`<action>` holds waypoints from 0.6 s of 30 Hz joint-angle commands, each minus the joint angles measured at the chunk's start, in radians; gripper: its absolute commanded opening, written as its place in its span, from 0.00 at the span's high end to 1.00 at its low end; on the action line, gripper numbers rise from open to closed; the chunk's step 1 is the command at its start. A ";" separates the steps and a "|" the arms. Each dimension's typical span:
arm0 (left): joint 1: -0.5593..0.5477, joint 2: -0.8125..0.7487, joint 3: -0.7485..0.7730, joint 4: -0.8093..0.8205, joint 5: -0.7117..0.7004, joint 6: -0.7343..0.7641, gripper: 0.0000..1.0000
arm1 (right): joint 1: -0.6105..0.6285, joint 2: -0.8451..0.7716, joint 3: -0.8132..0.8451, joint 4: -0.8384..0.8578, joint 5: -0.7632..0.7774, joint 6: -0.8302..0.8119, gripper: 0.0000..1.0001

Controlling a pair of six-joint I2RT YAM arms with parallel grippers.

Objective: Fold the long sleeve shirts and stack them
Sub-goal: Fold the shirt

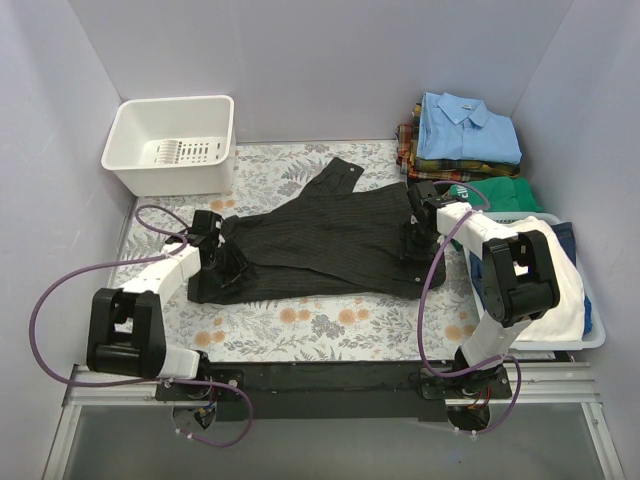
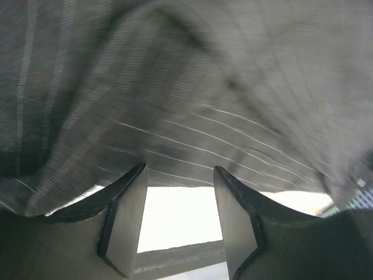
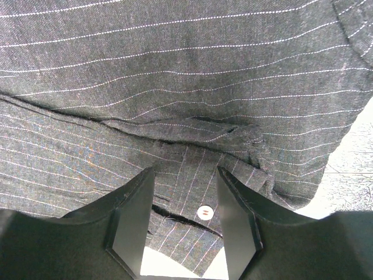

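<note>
the floral table (image 1: 300,322) fills the middle of the top view. the black pinstriped shirt (image 1: 330,235) lies spread across its centre, one sleeve reaching toward the upper middle and the hem at the right end. a grey bin (image 1: 592,338) of white and blue cloth sits at the right edge, and a white basket (image 1: 170,182) stands at the upper left. in the upper right a folded light blue shirt (image 1: 468,125) tops a stack, with a plaid shirt (image 1: 408,140) under it and green cloth (image 1: 492,190) just below.

the left gripper (image 1: 228,262) is at the shirt's lower left end. in its wrist view the fingers (image 2: 125,216) stand half apart with bright table between them and cloth billowing over the tips. the right gripper (image 1: 415,238) rests on the shirt's right end, jaws likewise half apart, straddling the placket without pinching it. a pale button (image 3: 204,212) shows between them.
</note>
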 commanded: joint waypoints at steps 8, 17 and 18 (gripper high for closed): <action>0.131 0.139 -0.056 -0.055 -0.099 -0.052 0.51 | -0.033 0.043 -0.012 0.008 -0.087 -0.036 0.46; 0.332 0.154 -0.067 -0.073 -0.105 -0.015 0.51 | -0.032 0.173 0.035 -0.015 -0.111 -0.056 0.48; 0.349 0.151 -0.070 -0.077 -0.105 -0.011 0.51 | -0.033 0.187 0.040 -0.018 -0.104 -0.053 0.48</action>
